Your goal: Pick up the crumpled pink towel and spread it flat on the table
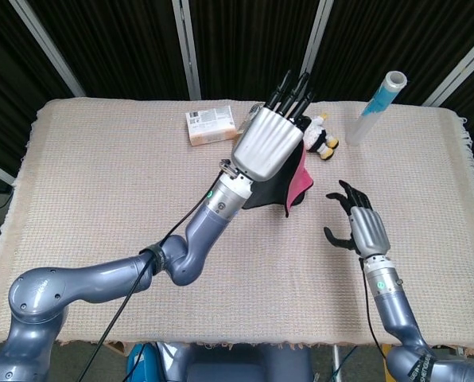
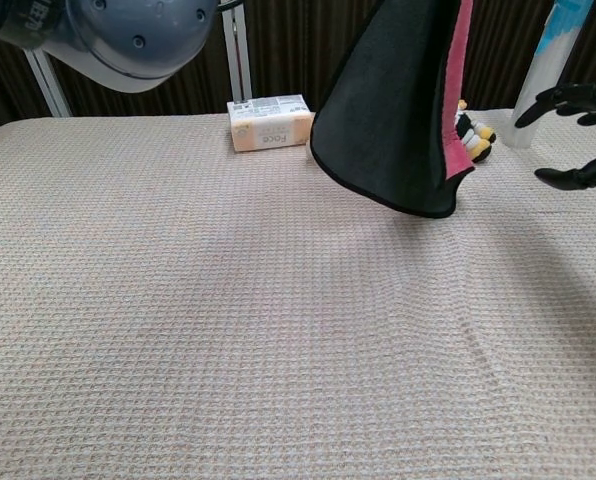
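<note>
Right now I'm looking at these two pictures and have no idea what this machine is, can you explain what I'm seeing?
This is a two-armed robot with human-like hands, working at a table covered in a beige woven cloth. One picture looks down from its head; the other looks forward from its chest, low over the table. Its left hand holds a towel, black on one side and pink on the other, hanging clear of the table. Its right hand holds nothing and hovers nearby with fingers apart. Also on the table: a small box, a little plush toy and an upright tube.
</note>
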Controlling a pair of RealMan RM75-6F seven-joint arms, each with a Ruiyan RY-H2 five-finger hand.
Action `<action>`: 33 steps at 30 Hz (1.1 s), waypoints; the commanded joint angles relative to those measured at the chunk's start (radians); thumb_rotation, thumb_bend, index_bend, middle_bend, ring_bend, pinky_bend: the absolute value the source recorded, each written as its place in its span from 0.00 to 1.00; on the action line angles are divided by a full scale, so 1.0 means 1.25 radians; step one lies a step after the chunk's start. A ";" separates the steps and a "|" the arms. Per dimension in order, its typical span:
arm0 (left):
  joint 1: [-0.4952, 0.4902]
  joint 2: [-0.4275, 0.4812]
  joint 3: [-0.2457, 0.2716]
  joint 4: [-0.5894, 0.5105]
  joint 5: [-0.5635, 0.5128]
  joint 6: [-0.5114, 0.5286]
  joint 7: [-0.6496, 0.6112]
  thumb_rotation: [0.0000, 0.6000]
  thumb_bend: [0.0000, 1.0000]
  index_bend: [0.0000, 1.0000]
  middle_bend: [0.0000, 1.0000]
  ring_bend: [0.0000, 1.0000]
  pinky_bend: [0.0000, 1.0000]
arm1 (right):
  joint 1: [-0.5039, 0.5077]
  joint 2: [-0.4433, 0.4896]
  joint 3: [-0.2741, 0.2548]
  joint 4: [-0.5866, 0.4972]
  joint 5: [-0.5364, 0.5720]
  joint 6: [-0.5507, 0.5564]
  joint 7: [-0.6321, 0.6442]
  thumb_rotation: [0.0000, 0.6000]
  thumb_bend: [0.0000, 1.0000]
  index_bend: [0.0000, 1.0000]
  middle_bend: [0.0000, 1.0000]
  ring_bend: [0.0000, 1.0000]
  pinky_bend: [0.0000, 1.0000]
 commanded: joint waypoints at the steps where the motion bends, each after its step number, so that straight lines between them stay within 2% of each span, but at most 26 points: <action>1: -0.017 -0.006 -0.005 0.007 -0.014 0.003 0.011 1.00 0.53 0.61 0.18 0.00 0.00 | 0.012 -0.027 0.003 -0.002 0.027 0.001 -0.016 1.00 0.35 0.29 0.00 0.00 0.00; 9: -0.045 -0.012 0.001 0.010 -0.043 0.012 0.039 1.00 0.53 0.61 0.18 0.00 0.00 | 0.044 -0.080 0.027 0.002 0.111 0.004 -0.050 1.00 0.35 0.29 0.00 0.00 0.00; 14: -0.054 -0.013 0.009 0.015 -0.056 0.012 0.049 1.00 0.53 0.61 0.18 0.00 0.00 | 0.050 -0.089 0.041 -0.020 0.142 0.024 -0.064 1.00 0.35 0.29 0.00 0.00 0.00; 25: -0.076 -0.031 0.029 0.042 -0.080 0.024 0.061 1.00 0.53 0.61 0.18 0.00 0.00 | 0.062 -0.102 0.053 -0.046 0.188 0.047 -0.086 1.00 0.35 0.26 0.00 0.00 0.00; 33: -0.120 -0.062 0.028 0.095 -0.102 0.011 0.061 1.00 0.53 0.61 0.18 0.00 0.00 | 0.068 -0.103 0.060 -0.036 0.207 0.047 -0.080 1.00 0.35 0.25 0.00 0.00 0.00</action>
